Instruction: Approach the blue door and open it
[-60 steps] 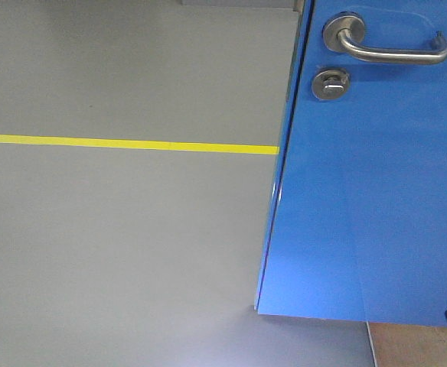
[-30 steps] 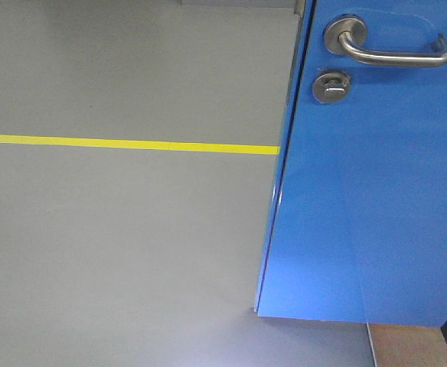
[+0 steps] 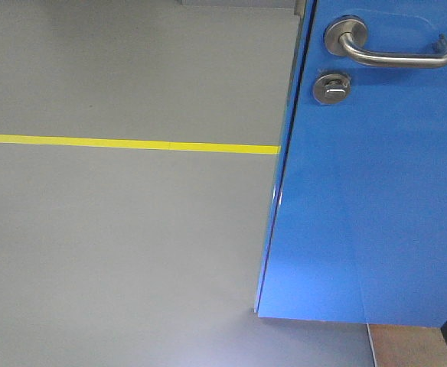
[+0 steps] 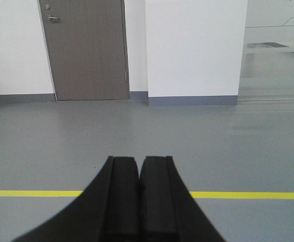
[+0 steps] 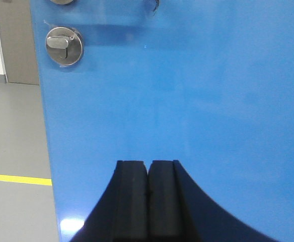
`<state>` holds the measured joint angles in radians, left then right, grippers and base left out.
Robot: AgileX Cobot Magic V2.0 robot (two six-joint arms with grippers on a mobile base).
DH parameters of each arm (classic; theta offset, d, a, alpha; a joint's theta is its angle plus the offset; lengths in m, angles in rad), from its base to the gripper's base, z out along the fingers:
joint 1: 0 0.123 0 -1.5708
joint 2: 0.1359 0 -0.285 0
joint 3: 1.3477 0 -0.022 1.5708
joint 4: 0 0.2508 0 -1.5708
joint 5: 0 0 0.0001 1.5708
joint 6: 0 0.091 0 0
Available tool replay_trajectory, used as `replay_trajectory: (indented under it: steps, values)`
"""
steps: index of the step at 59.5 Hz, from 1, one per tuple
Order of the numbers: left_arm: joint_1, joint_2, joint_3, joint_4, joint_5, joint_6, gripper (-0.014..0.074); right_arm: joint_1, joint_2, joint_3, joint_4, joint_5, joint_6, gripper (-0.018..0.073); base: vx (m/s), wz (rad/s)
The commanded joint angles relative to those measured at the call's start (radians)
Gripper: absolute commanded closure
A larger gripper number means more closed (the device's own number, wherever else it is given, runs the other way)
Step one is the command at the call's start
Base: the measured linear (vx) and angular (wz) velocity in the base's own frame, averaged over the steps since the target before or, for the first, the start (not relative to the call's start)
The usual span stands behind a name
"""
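The blue door (image 3: 369, 183) fills the right side of the front view, with its lever handle (image 3: 392, 47) and thumb-turn lock (image 3: 331, 88) up top. The right gripper (image 5: 148, 194) faces the panel, pads pressed together. The left gripper (image 4: 138, 199) is closed too, over grey floor (image 4: 137, 136) with a yellow line (image 4: 31, 193).

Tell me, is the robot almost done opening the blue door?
Partly. Done: the robot has reached the blue door, which already stands ajar, its free edge clear of any frame with grey floor beyond. In hand: the right gripper, fingers shut, points at the panel below the thumb-turn lock. Left: pushing it wider. The lever handle is ungrasped, and the left gripper, shut on nothing, faces open floor.
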<state>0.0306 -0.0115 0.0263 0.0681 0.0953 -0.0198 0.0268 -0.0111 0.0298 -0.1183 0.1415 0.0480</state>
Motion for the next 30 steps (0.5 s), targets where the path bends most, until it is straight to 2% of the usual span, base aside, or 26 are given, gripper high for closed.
replay_trajectory:
  steps: [1, 30]
  values:
    - [0.000, -0.014, -0.027, -0.002, -0.084, -0.007, 0.0524, 0.000, -0.014, 0.002, -0.010, -0.080, -0.004, 0.0561, 0.00, 0.00]
    - [0.000, -0.014, -0.027, -0.002, -0.084, -0.007, 0.0524, 0.000, -0.014, 0.002, -0.010, -0.080, -0.005, 0.0561, 0.00, 0.00]
